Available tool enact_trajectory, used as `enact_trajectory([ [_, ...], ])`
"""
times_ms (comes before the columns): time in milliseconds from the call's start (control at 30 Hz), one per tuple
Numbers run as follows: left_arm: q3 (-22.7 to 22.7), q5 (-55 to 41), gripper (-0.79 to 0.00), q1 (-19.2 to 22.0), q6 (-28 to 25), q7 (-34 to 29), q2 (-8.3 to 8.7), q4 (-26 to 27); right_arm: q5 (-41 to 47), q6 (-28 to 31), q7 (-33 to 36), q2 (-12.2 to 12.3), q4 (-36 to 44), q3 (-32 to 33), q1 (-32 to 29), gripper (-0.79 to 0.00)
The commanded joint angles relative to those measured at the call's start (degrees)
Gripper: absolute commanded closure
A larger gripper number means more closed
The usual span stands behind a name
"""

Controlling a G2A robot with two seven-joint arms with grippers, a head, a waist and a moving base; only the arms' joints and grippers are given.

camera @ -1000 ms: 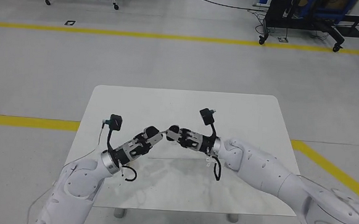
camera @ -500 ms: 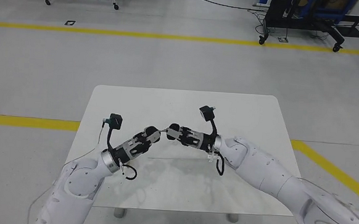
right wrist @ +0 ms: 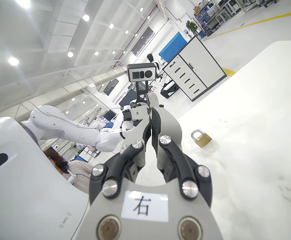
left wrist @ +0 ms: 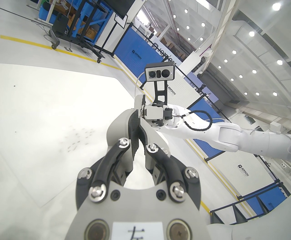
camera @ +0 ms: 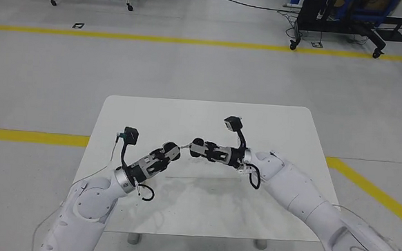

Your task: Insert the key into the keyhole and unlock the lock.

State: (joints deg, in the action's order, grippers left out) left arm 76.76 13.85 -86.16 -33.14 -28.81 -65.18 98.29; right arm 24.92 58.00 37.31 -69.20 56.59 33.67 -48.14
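Note:
A brass padlock (right wrist: 202, 139) with a silver shackle lies flat on the white table (right wrist: 250, 113), off to one side of my right gripper (right wrist: 151, 120). That gripper's fingers are pressed together, and it hangs above the table. My left gripper (left wrist: 137, 122) is also shut and faces it tip to tip. In the top view the left gripper (camera: 172, 151) and the right gripper (camera: 195, 147) meet over the table's middle. A small pale sliver (camera: 183, 151) bridges the tips; I cannot tell whether it is the key or which gripper holds it.
The table (camera: 270, 123) has bare room on all sides of the arms, and its front edge lies close below them. A drawer cabinet (right wrist: 193, 75) stands on the floor beyond the table. Yellow floor lines (camera: 192, 40) run behind.
The right wrist has turned and shifted slightly toward the far side of the table. The two grippers stay tip to tip, and the left arm has barely moved.

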Motion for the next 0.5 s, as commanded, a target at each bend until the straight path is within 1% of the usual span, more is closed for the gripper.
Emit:
enact_trajectory([
  [0, -0.13, -0.83, 0.000, -0.03, -0.50, -0.03, 0.03, -0.11, 1.75, 0.00, 4.21, -0.65, -0.56, 2.18, -0.61, 0.000],
  [33, -0.08, -1.22, 0.000, 0.00, -0.63, -0.15, 0.07, -0.19, 2.48, 0.00, 5.98, -0.98, -0.88, 3.18, -0.89, 0.000],
  [67, 0.01, -1.60, -0.028, 0.02, -0.75, -0.18, 0.10, -0.22, 3.17, 0.00, 7.70, -1.31, -1.27, 4.17, -1.15, 0.000],
  [100, 0.05, -2.18, -0.274, 0.00, -0.87, -0.23, 0.13, -0.29, 3.74, 0.00, 8.98, -1.66, -1.60, 5.10, -1.41, 0.000],
  [133, 0.14, -2.84, -0.366, 0.01, -1.08, -0.36, 0.16, -0.34, 3.50, 0.00, 8.98, -1.99, -1.78, 5.61, -1.67, 0.000],
  [167, 0.31, -3.21, -0.437, 0.04, -1.27, -0.56, 0.22, -0.38, 3.09, 0.00, 8.98, -2.29, -1.88, 6.01, -1.83, 0.000],
  [233, 0.57, -4.26, -0.489, -0.01, -1.65, -0.84, 0.31, -0.51, 2.36, 0.00, 8.98, -2.81, -2.15, 6.67, -2.16, 0.000],
  [333, 0.76, -5.35, -0.526, -0.02, -2.00, -1.37, 0.44, -0.58, 1.23, 0.00, 8.98, -3.42, -2.27, 7.16, -2.52, 0.000],
  [400, 0.68, -5.67, -0.520, 0.02, -2.22, -1.94, 0.51, -0.56, 0.40, 0.00, 8.98, -3.73, -2.43, 7.05, -2.60, 0.000],
  [467, 0.57, -5.48, -0.493, 0.06, -2.29, -2.27, 0.58, -0.51, -0.09, 0.00, 8.98, -3.98, -2.69, 7.00, -2.53, 0.000],
])
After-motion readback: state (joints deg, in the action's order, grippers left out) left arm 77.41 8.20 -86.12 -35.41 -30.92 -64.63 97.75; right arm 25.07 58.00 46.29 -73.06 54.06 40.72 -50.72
